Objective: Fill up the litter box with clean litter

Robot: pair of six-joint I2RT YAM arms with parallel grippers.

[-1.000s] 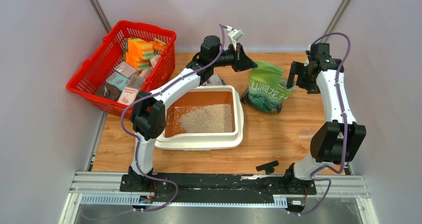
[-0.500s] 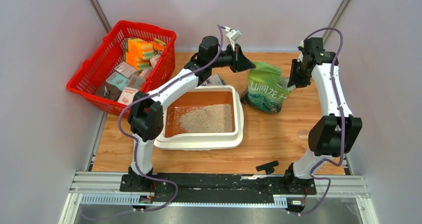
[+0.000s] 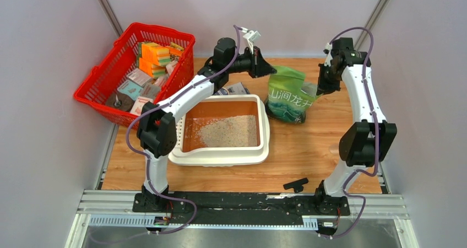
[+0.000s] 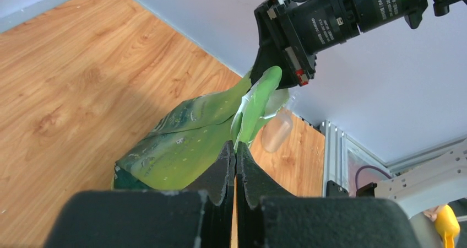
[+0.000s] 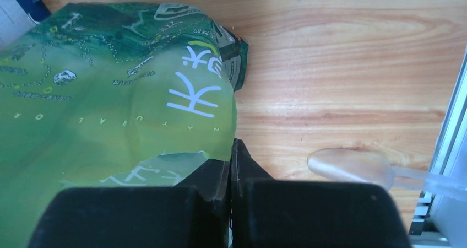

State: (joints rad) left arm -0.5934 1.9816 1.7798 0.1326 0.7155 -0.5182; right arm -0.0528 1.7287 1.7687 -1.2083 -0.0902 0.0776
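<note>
The cream litter box [image 3: 266, 131] sits mid-table with a patch of clean litter [image 3: 228, 131] on its orange-brown floor. Right of it stands the green litter bag [image 3: 289, 98]. My left gripper [image 3: 270, 70] is shut on the bag's top left corner; in the left wrist view the bag [image 4: 187, 143] folds in between my left gripper's [image 4: 235, 149] closed jaws. My right gripper [image 3: 318, 89] is shut on the bag's top right edge, and the right wrist view shows the bag [image 5: 110, 93] pinched at my right gripper [image 5: 232, 149]. The bag's top is stretched between both grippers.
A red wire basket [image 3: 104, 102] full of packets stands at the back left. A clear plastic scoop [image 5: 352, 168] lies on the wood right of the bag. A black T-shaped part [image 3: 296, 184] lies near the front edge. Walls close in on three sides.
My right gripper has closed on the bag's right edge and moved back. The left arm has pulled left, and the bag has shifted left toward the litter box.
</note>
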